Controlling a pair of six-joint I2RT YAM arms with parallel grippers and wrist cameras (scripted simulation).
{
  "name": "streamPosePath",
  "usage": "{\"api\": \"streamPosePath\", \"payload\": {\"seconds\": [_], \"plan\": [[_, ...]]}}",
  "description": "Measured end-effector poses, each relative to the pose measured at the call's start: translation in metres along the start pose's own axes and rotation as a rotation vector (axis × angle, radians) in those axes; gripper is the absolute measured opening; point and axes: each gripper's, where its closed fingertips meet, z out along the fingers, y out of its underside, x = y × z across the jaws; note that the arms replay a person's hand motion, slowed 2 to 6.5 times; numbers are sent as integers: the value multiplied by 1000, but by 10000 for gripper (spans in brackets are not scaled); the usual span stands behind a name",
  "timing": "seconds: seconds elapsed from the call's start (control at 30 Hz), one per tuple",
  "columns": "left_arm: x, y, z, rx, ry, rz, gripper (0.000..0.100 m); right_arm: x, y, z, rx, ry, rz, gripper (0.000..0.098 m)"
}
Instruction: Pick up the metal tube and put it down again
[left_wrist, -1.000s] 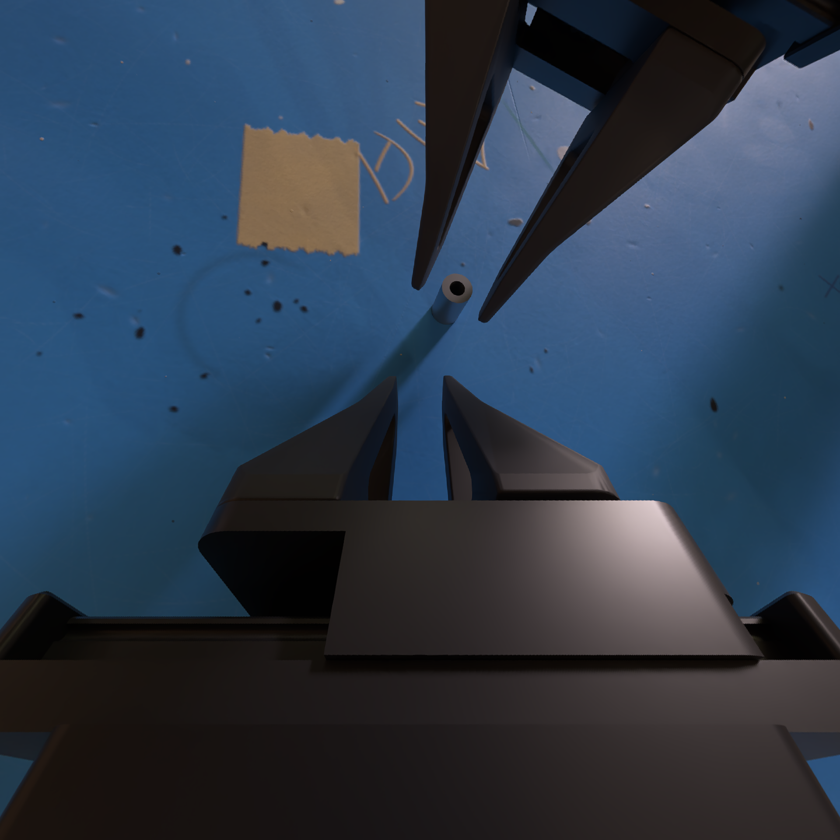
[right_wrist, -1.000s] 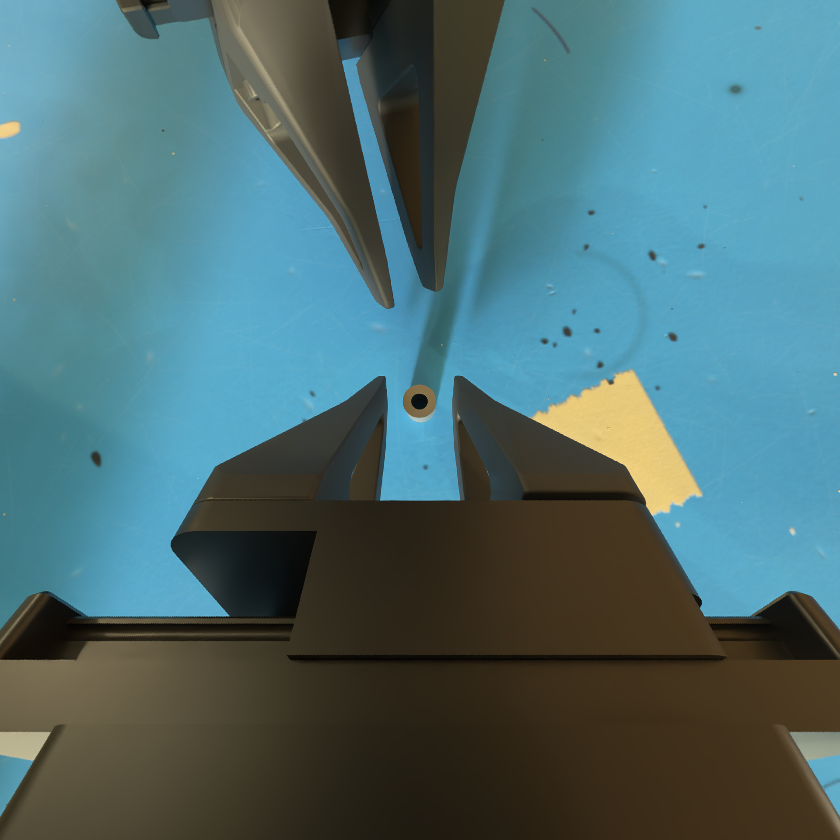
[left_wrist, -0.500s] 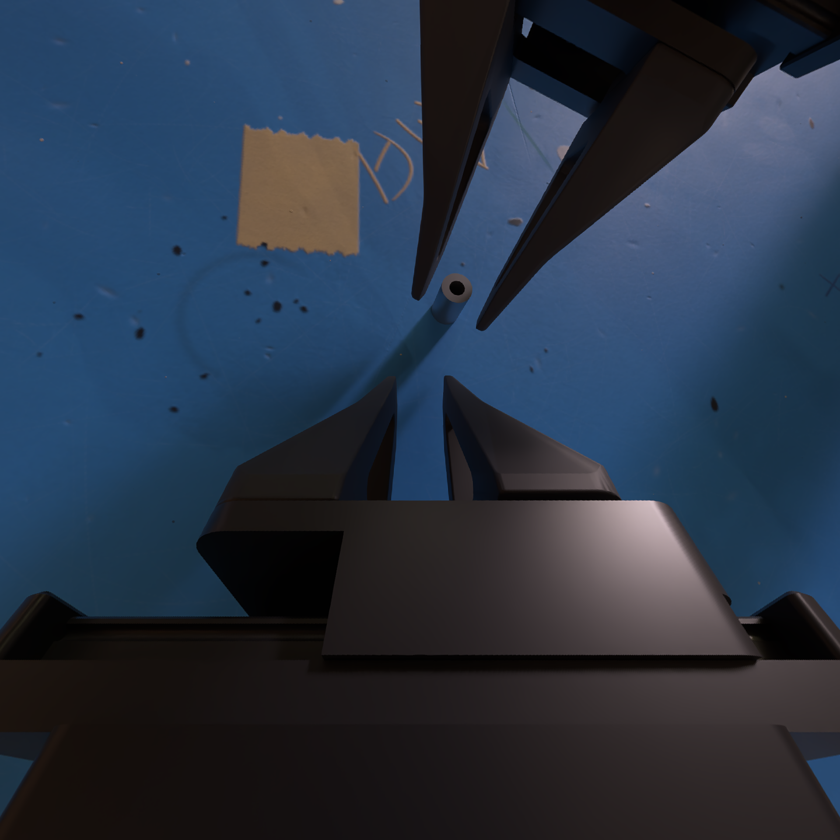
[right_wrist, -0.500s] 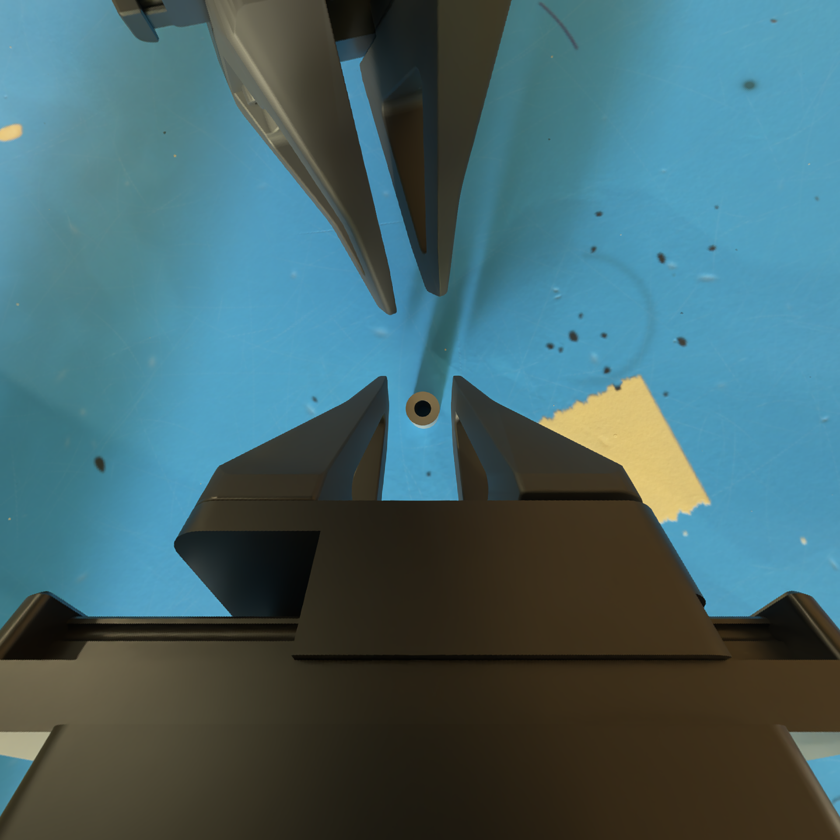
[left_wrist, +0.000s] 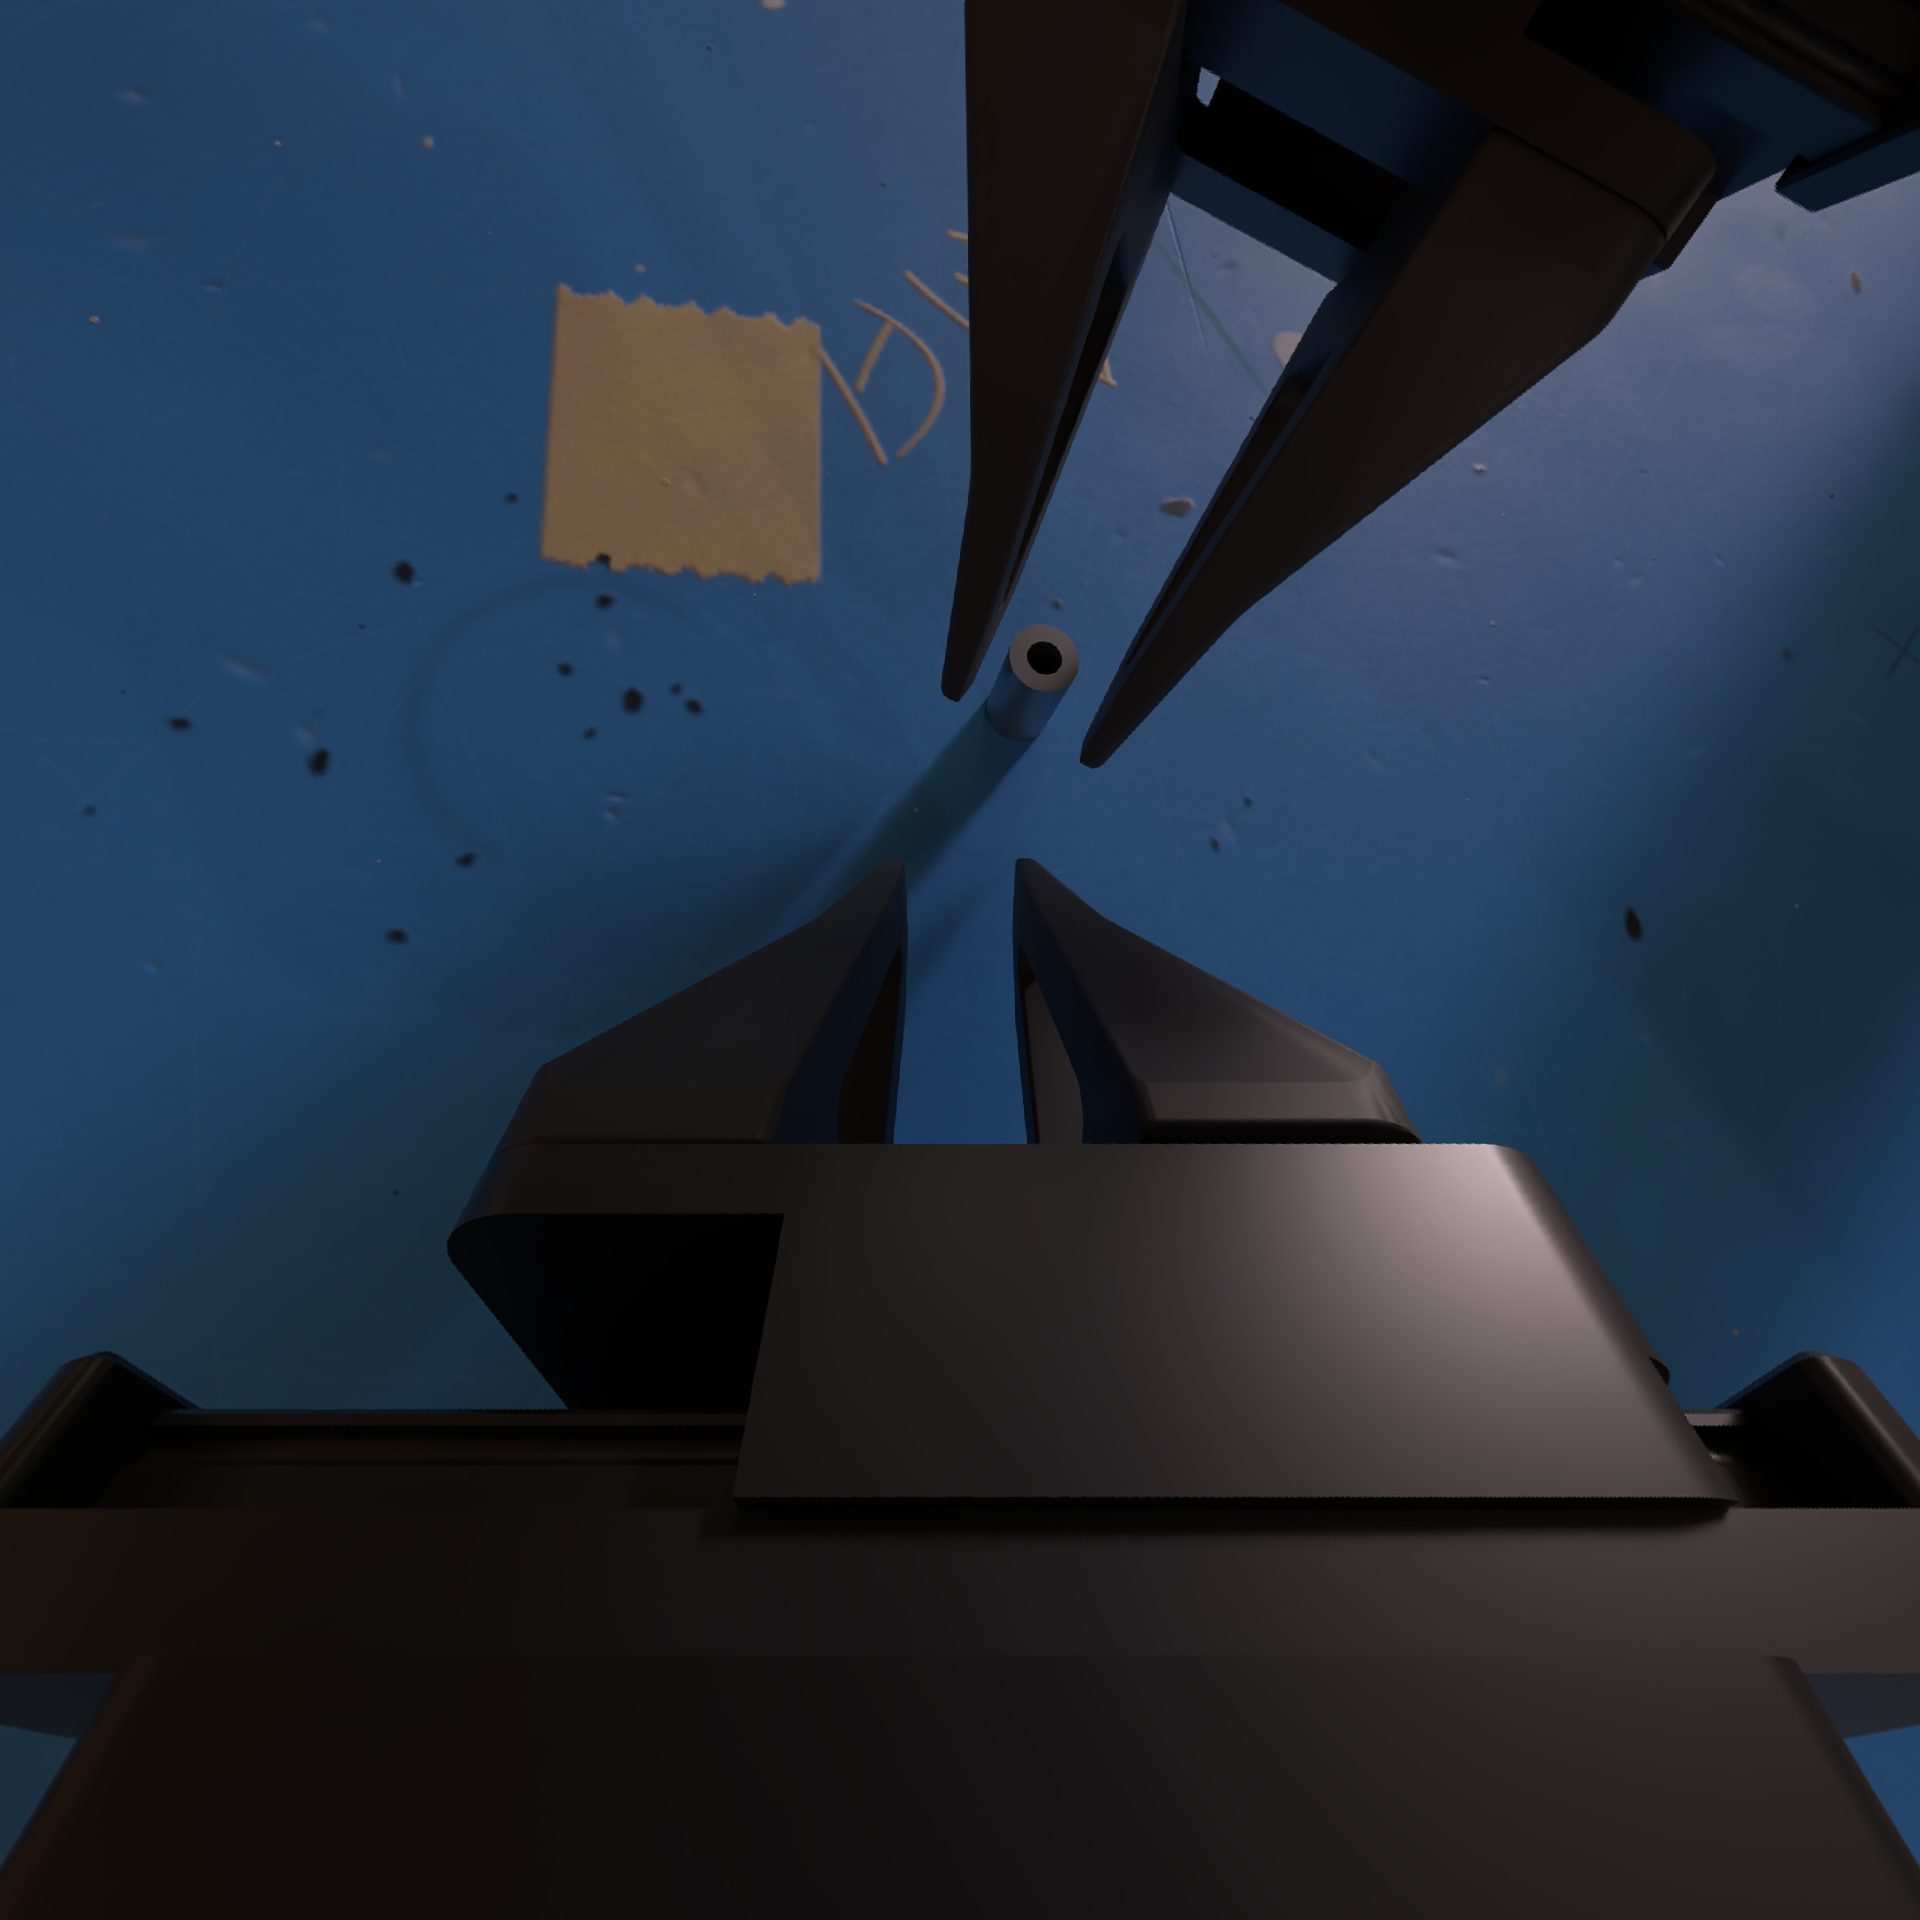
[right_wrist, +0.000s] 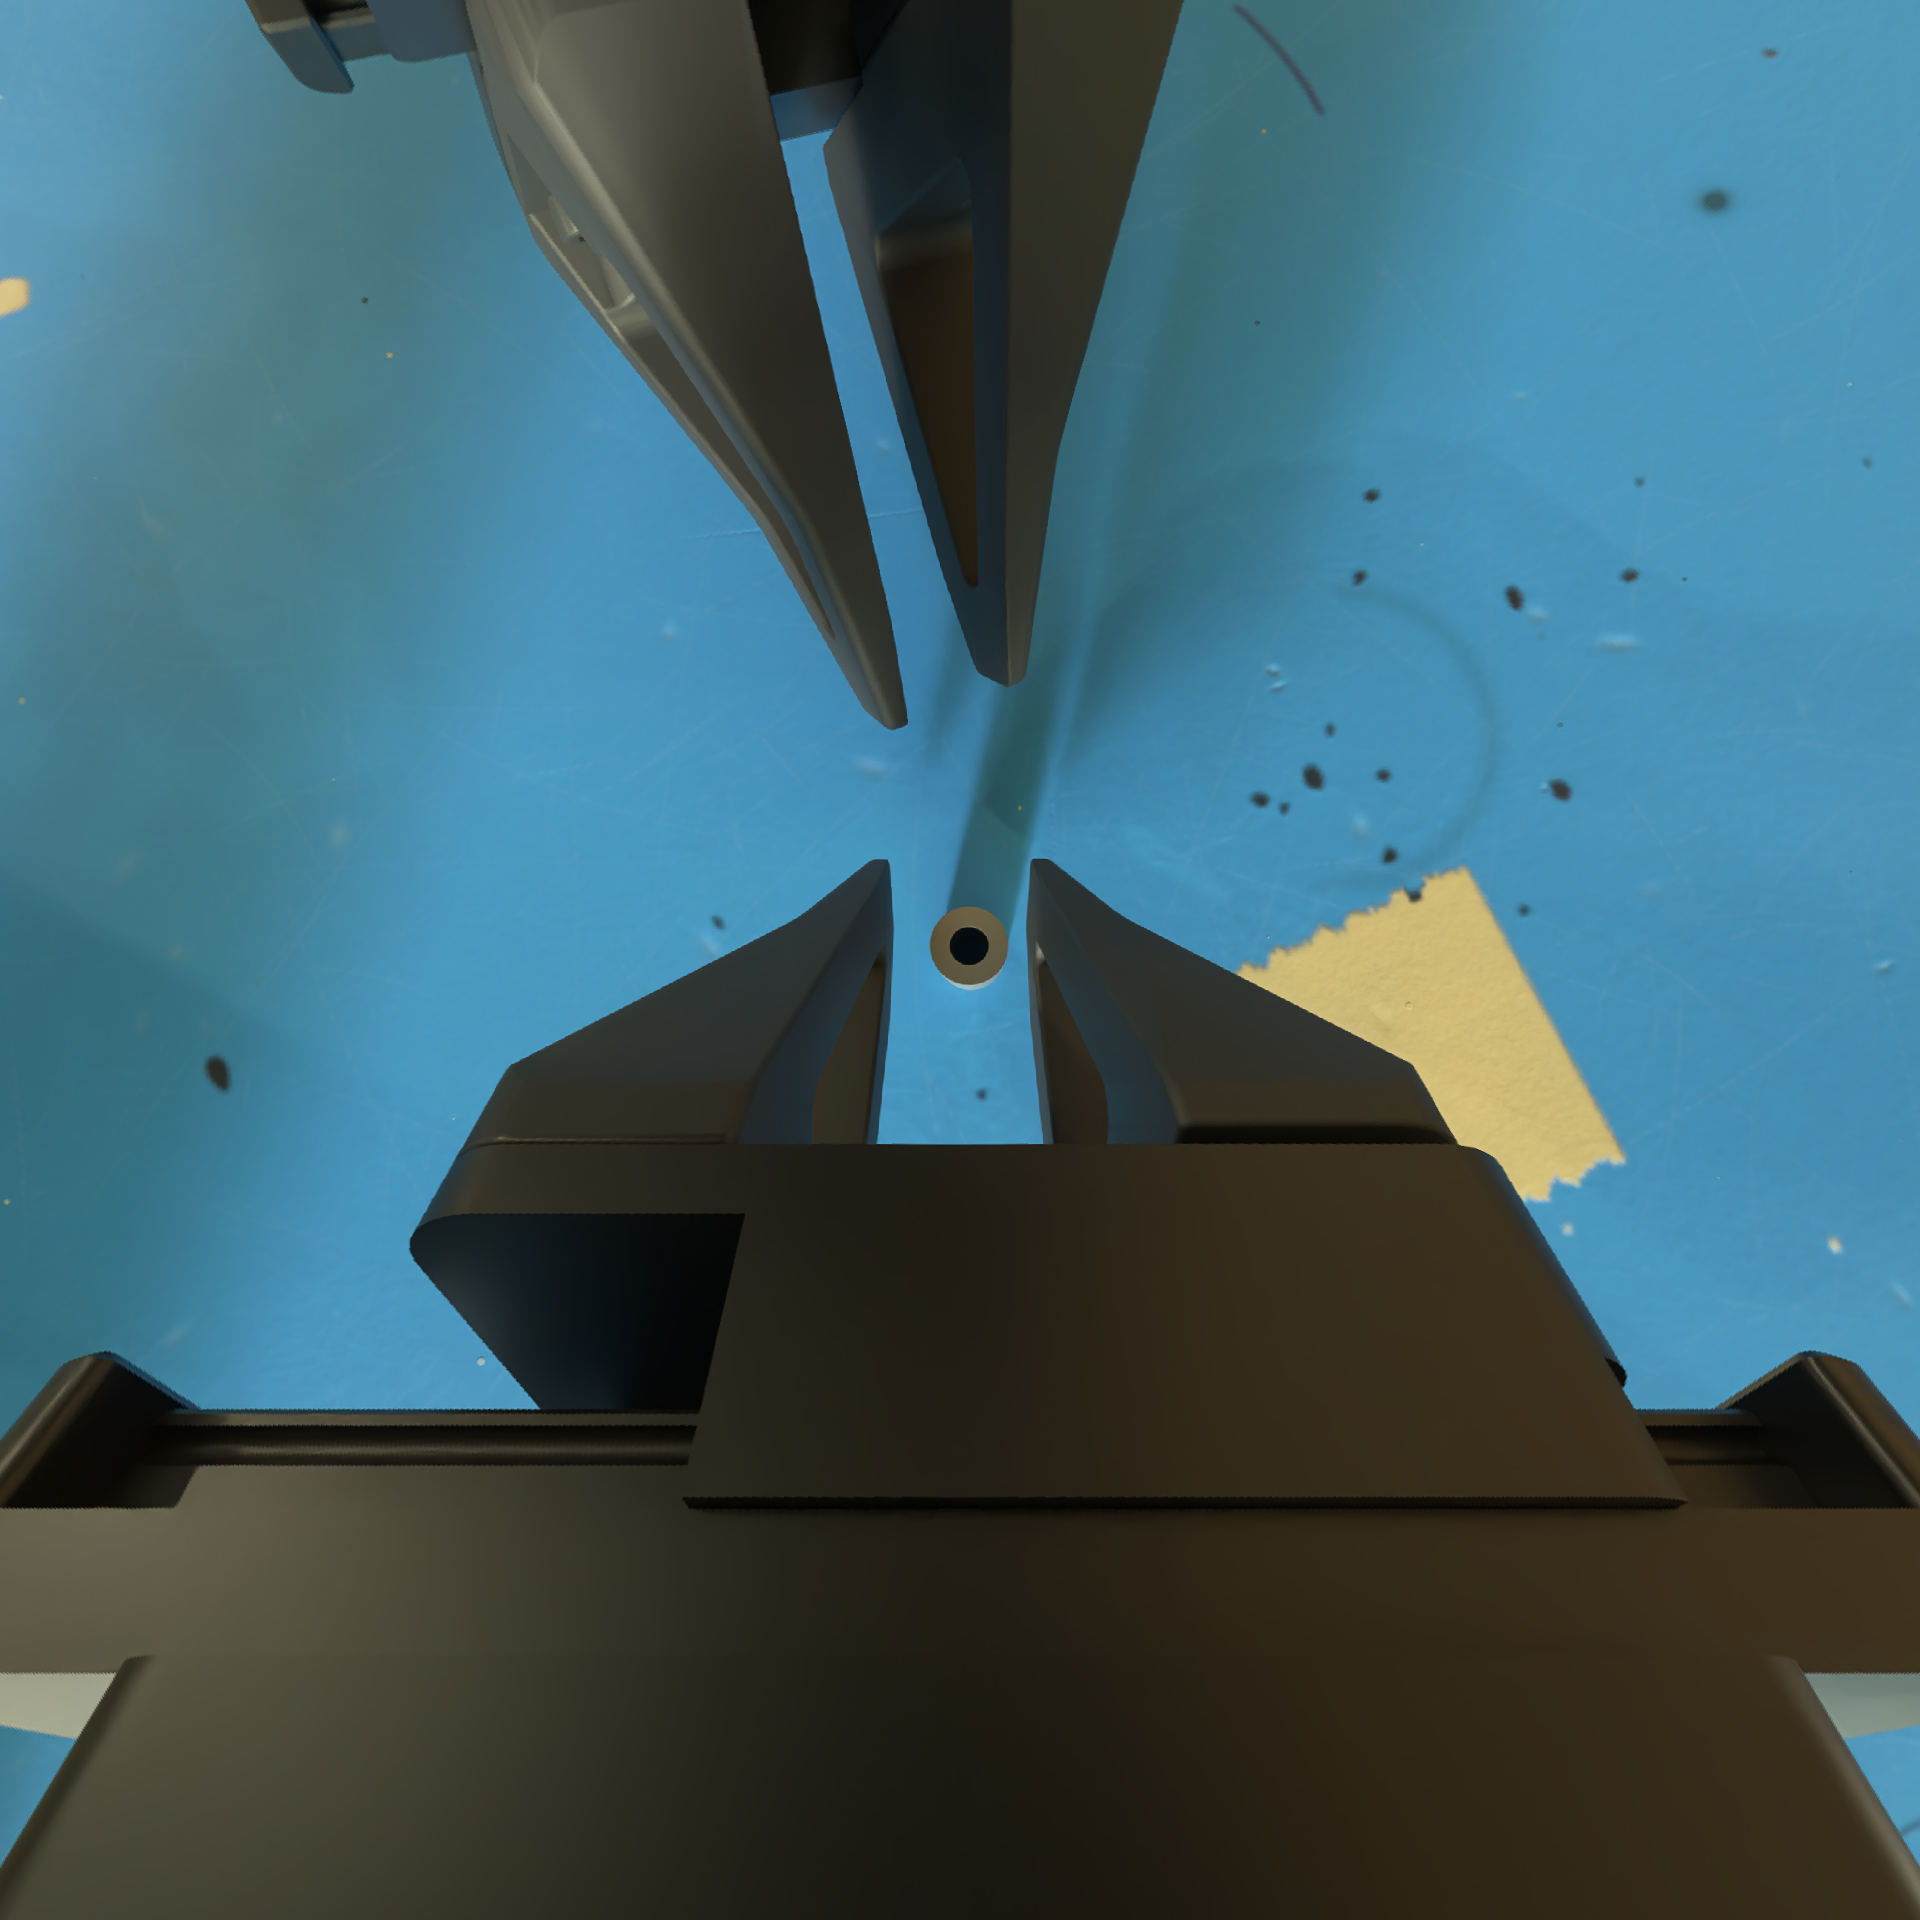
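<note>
A short grey metal tube (right_wrist: 941, 954) stands upright on the blue table (right_wrist: 312, 727); I look down its bore. My right gripper (right_wrist: 958, 862) is open and straddles it, one finger on each side, with a thin gap to each. In the left wrist view the tube (left_wrist: 1018, 712) stands between the right gripper's (left_wrist: 1023, 724) tips. My left gripper (left_wrist: 958, 862) is open by a narrow gap and empty, short of the tube. It also shows in the right wrist view (right_wrist: 951, 701), pointing down just beyond the tube.
A square of tan tape (left_wrist: 681, 436) is stuck flat on the table beside the tube; it also shows in the right wrist view (right_wrist: 1455, 1018). Dark specks and a faint ring mark lie nearby. The two grippers' tips are close together.
My right gripper's fingers have closed in a little around the tube, and the tube now sits deeper between them. The left gripper has hardly moved.
</note>
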Motion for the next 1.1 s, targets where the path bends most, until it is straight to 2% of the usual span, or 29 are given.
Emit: {"api": "streamPosePath", "payload": {"seconds": [0.7,0.83,1.1], "plan": [[0,0,0,0,0,0,172,1,-1,0,6,6,1,165],[0,0,0,0,0,0,172,1,-1,0,7,6,0,116],[0,0,0,0,0,0,172,1,-1,0,8,6,0,119]]}}
